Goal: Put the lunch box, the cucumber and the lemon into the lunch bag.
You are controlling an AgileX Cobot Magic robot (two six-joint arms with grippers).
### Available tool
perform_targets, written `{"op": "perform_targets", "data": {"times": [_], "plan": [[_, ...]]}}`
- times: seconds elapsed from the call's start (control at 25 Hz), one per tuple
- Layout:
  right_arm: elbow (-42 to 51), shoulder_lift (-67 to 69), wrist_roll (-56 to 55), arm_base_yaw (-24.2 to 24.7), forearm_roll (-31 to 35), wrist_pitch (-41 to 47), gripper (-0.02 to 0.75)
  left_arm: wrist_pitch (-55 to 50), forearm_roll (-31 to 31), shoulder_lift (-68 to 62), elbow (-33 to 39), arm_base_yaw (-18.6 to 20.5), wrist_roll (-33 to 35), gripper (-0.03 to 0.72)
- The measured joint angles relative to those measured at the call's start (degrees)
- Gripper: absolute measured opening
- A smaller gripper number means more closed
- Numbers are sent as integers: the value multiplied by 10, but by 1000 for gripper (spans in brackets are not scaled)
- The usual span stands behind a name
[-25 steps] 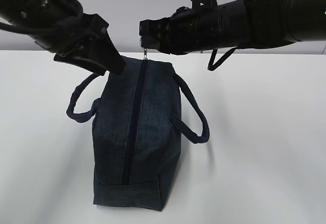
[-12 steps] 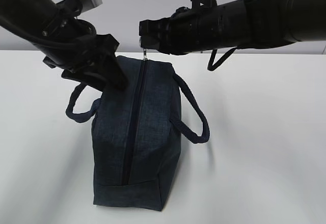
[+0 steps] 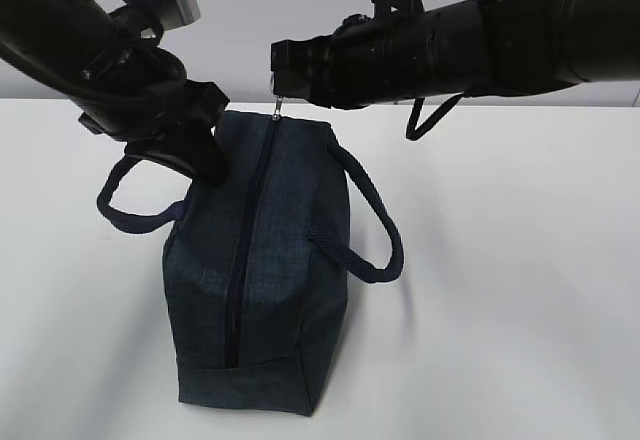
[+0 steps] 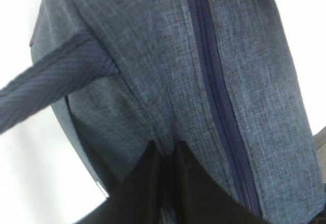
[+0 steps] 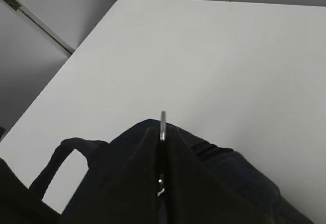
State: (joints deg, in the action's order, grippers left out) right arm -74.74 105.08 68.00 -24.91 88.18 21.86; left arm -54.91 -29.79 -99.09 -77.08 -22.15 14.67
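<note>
I note a white table (image 3: 520,260), matte and plain, filling the lower part of the exterior view. Behind the table's far edge stands a pale grey wall (image 3: 260,10). From the right wrist view, the table's rounded corner (image 5: 119,0) shows, with a grey floor (image 5: 35,66) beyond the table's left edge.

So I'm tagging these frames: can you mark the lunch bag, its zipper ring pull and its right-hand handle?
lunch bag (image 3: 280,260), exterior view, on the fabric of its upper panel.
zipper ring pull (image 5: 162,124), right wrist view, on the metal ring.
right-hand handle (image 3: 385,245), exterior view, on the loop's outer bend.
</note>
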Motion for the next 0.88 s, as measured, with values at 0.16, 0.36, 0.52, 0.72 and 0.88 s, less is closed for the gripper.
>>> {"op": "perform_targets", "data": {"times": [0.16,0.36,0.52,0.72,0.88], "plan": [[0,0,0,0,0,2,0,-26,13,-1,-18,0,22,-3],[0,0,0,0,0,4,0,-88,26,-6,-64,0,39,-4],[0,0,4,0,0,2,0,-122,38,-6,-94,0,42,-4],[-1,0,9,9,0,2,0,-136,43,-6,-104,0,44,-5],[-3,0,10,25,0,4,0,-140,43,-6,-104,0,44,-5]]}}
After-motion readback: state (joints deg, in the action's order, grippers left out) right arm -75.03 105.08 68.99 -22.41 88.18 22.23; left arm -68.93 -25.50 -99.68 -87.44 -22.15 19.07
